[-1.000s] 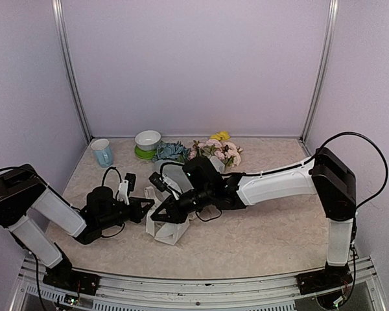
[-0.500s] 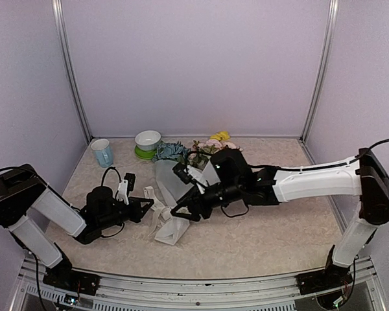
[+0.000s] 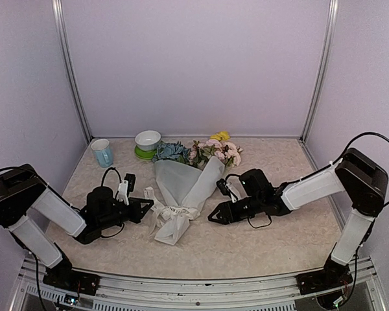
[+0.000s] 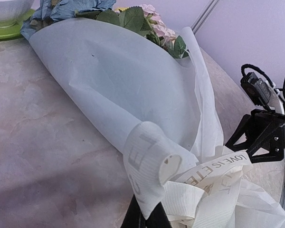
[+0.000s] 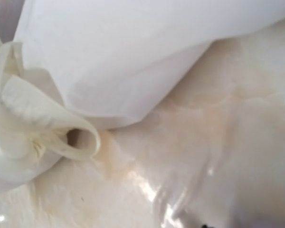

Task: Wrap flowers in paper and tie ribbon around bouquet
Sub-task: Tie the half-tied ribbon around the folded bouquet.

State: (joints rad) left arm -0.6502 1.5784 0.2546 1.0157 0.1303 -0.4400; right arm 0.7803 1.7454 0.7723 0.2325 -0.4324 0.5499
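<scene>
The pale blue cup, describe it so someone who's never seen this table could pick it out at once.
Look to the far left corner of the beige marbled table, by the foot of the metal corner post. The pale blue cup stands upright there, just left of a white bowl on a green saucer. It is the only blue vessel, taller and narrower than the bowl.

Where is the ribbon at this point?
In the top view the ribbon is wrapped around the narrow near end of the bouquet, left of centre, between the left gripper and the right gripper.
</scene>
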